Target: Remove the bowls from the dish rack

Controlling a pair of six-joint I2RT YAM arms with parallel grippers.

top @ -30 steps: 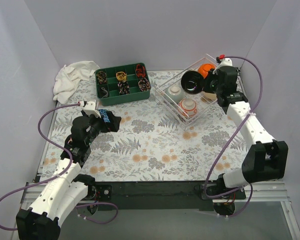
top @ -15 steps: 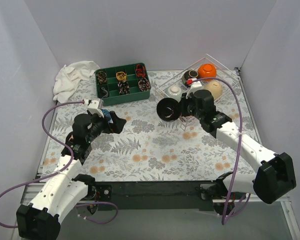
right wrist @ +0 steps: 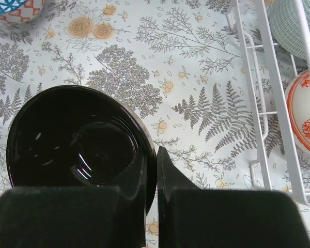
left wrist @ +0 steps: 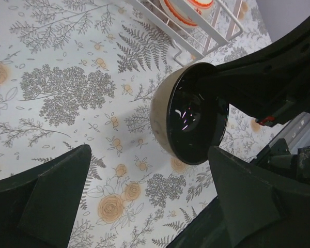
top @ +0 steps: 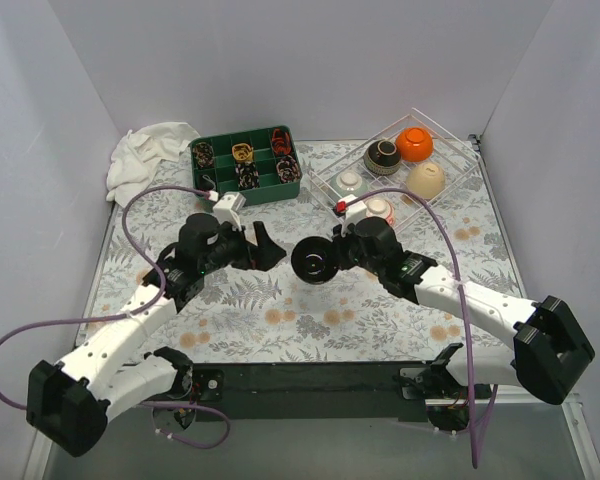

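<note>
Black bowl (top: 313,263): rim clenched in right claw (top: 334,256), above mid tabletop (top: 280,320), outside dish rack (top: 458,160) at far right; mouth faces up and to the front; left claw (top: 265,247), spread wide, empty, just beside; other bowls in rack

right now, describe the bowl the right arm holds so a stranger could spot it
Look at the middle of the flowered table, short of the wire dish rack at the far right. There the right pincer clamps the rim of a bowl tipped on its side. Unlike the bowls in the rack, it is held up and shows a glossy black inside.
</note>
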